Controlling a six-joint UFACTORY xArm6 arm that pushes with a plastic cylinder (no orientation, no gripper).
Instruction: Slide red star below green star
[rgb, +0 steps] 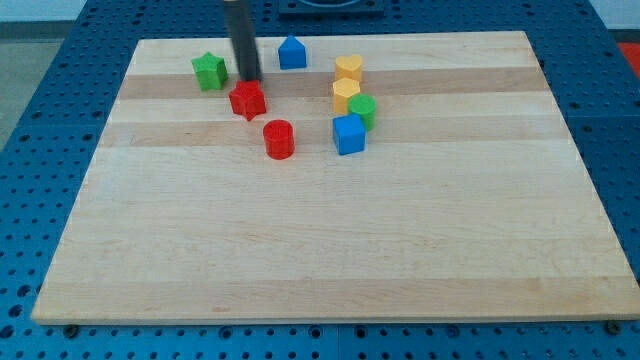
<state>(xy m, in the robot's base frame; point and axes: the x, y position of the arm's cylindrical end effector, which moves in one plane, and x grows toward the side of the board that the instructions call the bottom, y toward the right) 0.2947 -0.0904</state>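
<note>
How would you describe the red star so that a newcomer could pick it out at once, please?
Look at the wooden board's top-left area, where my tip comes down. The red star lies right below the tip, with the green star up-left. Unlike the round red cylinder lower right, it has jagged points.

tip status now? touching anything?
My tip: no gripper, holding nothing; at the red star block's top edge, contact unclear. Green star block lies left.

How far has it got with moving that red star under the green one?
Nothing looks finished yet: the red star sits to the right of and slightly below the green star, not under it. In hand: my tip is at the red star's top edge, seemingly touching it. Left to do: slide the red star leftward until it lies below the green star.
</note>
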